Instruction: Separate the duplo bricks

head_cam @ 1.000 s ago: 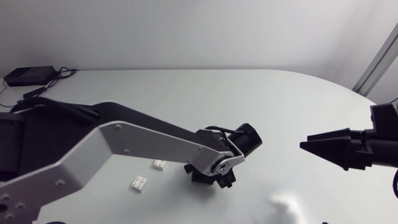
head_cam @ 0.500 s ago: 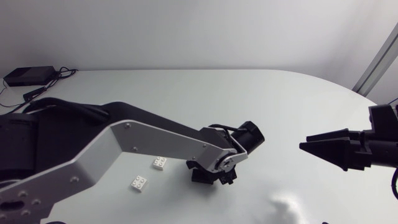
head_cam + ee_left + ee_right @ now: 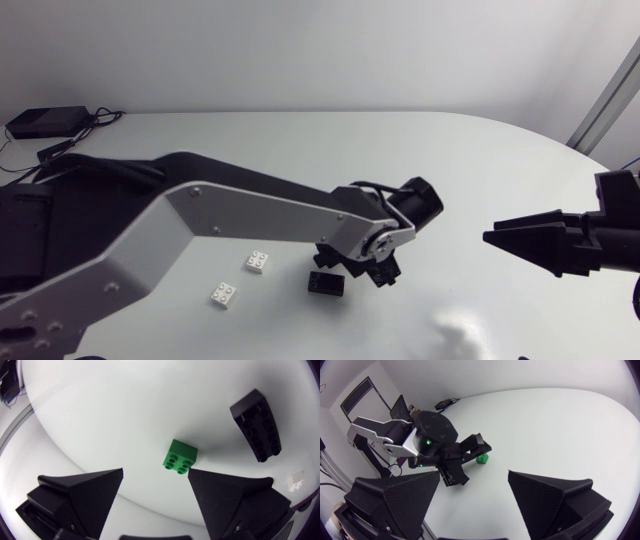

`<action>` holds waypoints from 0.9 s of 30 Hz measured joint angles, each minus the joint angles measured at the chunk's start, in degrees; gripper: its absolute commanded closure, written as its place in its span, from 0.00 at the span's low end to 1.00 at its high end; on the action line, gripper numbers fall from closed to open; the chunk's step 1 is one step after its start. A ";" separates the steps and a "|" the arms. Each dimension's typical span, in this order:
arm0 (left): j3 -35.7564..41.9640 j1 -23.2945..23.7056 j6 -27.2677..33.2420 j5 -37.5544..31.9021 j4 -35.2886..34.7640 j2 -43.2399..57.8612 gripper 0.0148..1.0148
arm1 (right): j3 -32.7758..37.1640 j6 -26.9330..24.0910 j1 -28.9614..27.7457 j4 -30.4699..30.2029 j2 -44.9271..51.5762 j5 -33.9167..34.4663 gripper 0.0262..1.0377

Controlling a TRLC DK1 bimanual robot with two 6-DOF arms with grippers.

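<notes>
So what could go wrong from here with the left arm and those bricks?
1. The green brick sits ahead of the open left gripper, nearer one finger, so closing might push it aside rather than grip it.
2. The black brick lies close beside; a finger could knock it if the gripper came back down.
3. In the head view the left arm hides the green brick.
</notes>
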 measured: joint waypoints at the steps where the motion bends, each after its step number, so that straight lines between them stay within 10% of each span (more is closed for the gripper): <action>1: 1.97 0.22 -3.10 1.53 -2.25 -0.52 0.09 | 0.02 0.00 -0.11 -0.17 -0.37 0.00 0.05; 12: 7.08 9.11 -35.15 14.27 -5.75 -18.51 0.03 | 0.07 7.34 4.98 7.19 -4.15 5.60 0.05; 27: -13.42 19.58 -62.73 9.79 5.68 -38.99 0.04 | -1.53 27.34 25.68 26.38 -10.36 41.79 0.05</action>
